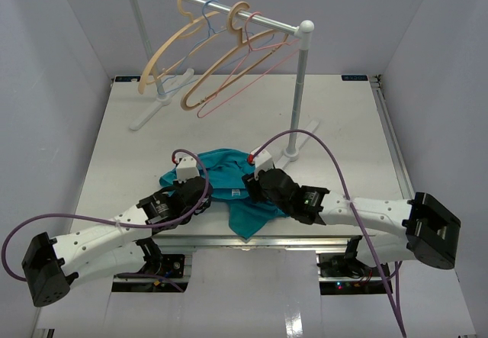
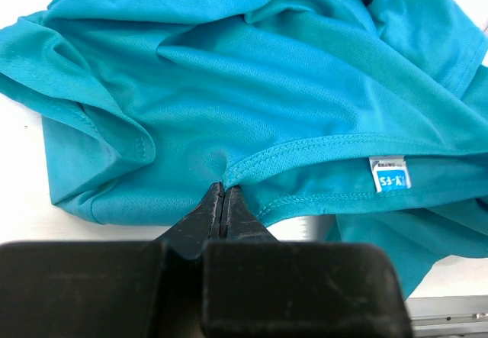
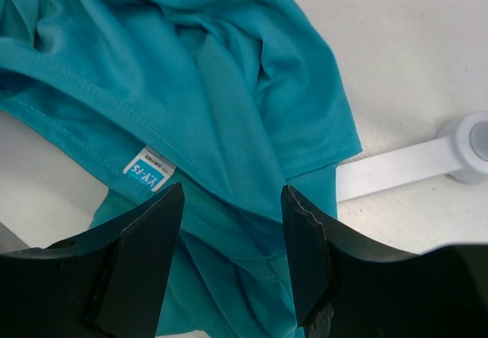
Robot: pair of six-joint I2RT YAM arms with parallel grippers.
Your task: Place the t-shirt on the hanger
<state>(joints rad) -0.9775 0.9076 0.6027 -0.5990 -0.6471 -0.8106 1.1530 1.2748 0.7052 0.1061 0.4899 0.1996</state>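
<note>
**Shirt pinched, but not on the hanger yet**

Closest to the arms, the left claw [image 2: 223, 193] was squeezed together on a stitched edge of the teal t-shirt [image 1: 225, 166], which lay crumpled on the table [image 1: 343, 124] between both arms. The right claw [image 3: 232, 193] hung just over the shirt near its white label [image 3: 149, 169], with its two fingers apart and holding nothing. Far at the back, the pink hanger [image 1: 244, 85] hung on the rack [image 1: 229, 6], well apart from the shirt, beside two beige hangers and a blue one. The job looked only just started, with one grip made. The shirt probably needed a second grip, a lift, and then to be slid onto the pink hanger.
</note>
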